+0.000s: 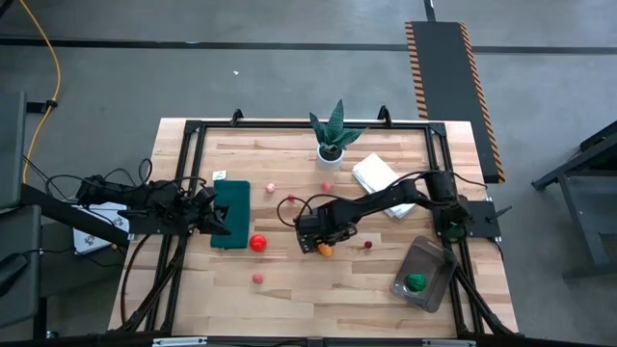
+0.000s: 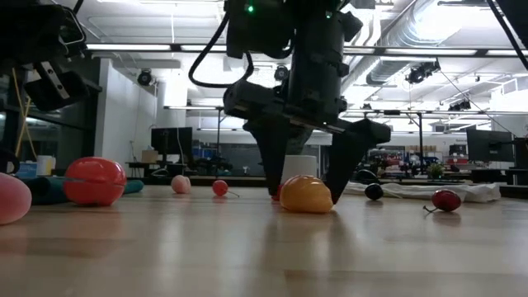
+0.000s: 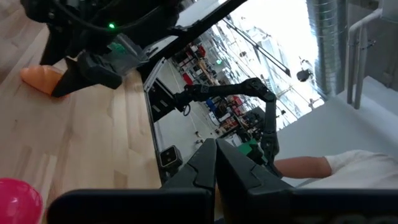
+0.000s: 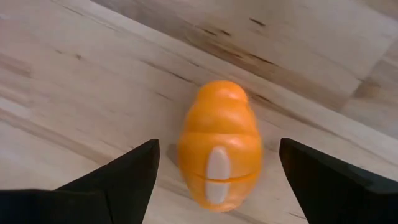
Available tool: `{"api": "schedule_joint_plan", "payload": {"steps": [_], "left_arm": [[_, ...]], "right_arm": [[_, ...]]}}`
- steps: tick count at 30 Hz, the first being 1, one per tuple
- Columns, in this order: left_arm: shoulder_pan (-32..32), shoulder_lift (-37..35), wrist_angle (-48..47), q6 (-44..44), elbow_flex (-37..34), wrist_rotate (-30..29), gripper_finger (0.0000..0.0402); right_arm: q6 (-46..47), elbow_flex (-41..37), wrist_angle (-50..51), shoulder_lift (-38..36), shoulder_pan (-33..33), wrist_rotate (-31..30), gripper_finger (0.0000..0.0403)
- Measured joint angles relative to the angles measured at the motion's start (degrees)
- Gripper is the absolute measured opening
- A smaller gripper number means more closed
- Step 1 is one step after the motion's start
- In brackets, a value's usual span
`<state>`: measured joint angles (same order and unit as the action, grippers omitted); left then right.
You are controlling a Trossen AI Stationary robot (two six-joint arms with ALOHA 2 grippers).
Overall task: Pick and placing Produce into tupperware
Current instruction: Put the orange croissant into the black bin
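1. Your right gripper [image 4: 214, 171] is down at the wooden table [image 1: 318, 299], roughly mid-table, fingers spread wide with a small lumpy orange toy fruit [image 4: 219, 149] lying between them. In the right wrist view there is clear wood on both sides of the fruit: neither finger touches it yet.
2. The low view agrees: both dark fingers [image 2: 272, 161] stand on or just above the wood, astride the orange piece [image 2: 306, 195].
3. Step in hand, as I judge it: the pick of this fruit, at the point just before closing.
4. Next move calls for you to close squarely across the fruit's narrow width; it is rounded, so an off-centre pinch may squirt it away. Then lift and carry it.
5. Destination: the clear greyish rectangular plastic container [image 1: 436, 279] sits near the table's front right corner, with one green piece [image 1: 415, 281] already inside.
6. Left gripper [image 3: 216, 163] waits, fingers pressed together and empty, by the flat dark green mat [image 1: 231, 204] toward the left edge.
7. Still loose on the wood: a red tomato-like ball [image 1: 257, 243] beside the mat, plus several small pink and red pieces. Early in the job.
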<state>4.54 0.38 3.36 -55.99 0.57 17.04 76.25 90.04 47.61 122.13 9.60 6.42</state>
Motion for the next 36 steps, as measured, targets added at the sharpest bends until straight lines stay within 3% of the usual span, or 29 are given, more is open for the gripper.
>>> {"api": "schedule_joint_plan", "payload": {"steps": [16,36], "left_arm": [[-0.01,0.00,-0.02,-0.01,-0.01,0.15,0.0001],[-0.02,0.00,-0.05,-0.01,0.00,0.13,0.0001]], "right_arm": [[-0.17,0.00,-0.27,-0.07,0.07,-0.35,0.0264],[-0.20,0.00,-0.30,-0.10,0.07,-0.38,0.0259]]}}
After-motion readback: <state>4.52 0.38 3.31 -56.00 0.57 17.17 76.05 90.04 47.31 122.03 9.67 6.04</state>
